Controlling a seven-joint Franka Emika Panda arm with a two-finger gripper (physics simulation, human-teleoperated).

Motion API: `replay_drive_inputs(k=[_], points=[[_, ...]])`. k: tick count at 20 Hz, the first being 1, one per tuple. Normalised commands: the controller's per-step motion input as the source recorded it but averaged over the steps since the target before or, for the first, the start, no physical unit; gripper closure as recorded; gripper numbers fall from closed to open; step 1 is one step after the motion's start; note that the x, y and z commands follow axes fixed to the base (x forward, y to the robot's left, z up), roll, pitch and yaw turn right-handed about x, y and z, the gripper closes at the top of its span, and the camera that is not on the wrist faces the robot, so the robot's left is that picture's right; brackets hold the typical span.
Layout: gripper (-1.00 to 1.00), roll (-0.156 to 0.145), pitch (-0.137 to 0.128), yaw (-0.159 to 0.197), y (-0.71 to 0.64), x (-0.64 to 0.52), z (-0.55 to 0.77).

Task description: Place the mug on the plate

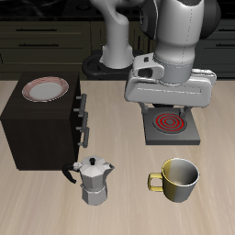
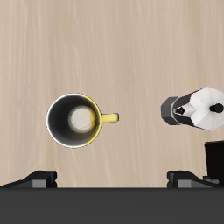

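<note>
The olive-yellow mug point(image 1: 179, 179) stands upright on the table near the front edge, its handle pointing toward the moka pot. The wrist view looks straight down into the mug point(image 2: 77, 121), which has a pale inside. The plate point(image 1: 45, 88), white with a reddish-pink rim, lies on top of the dark cabinet point(image 1: 37, 128). My gripper point(image 1: 170, 103) hangs high above the table over the burner, farther back than the mug. Its fingers point(image 2: 42, 178) are spread wide and hold nothing. The plate is out of the wrist view.
A silver moka pot point(image 1: 94, 181) stands beside the mug near the front edge, and it also shows in the wrist view point(image 2: 197, 108). A square grey burner point(image 1: 168, 124) with a red spiral lies under my gripper. The cabinet has bar handles on its side.
</note>
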Motion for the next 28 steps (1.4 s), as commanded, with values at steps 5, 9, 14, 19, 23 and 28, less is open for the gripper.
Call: replay_drive_inputs(k=[5, 9, 14, 19, 23, 28], points=[[-1.0, -0.009, -0.018, -0.035, 0.04, 0.2, -0.12], [-1.0, -0.001, 0.009, -0.02, 0.06, 0.07, -0.18], [-1.0, -0.003, 0.039, -0.05, 0.03, 0.07, -0.29], [-1.0, -0.017, 0.002, 0.035, 0.07, -0.03, -0.28], [-1.0, 0.016, 0.027, -0.002, 0.13, -0.03, -0.32], [-1.0, 0.009, -0.006, -0.002, -0.02, 0.03, -0.15]])
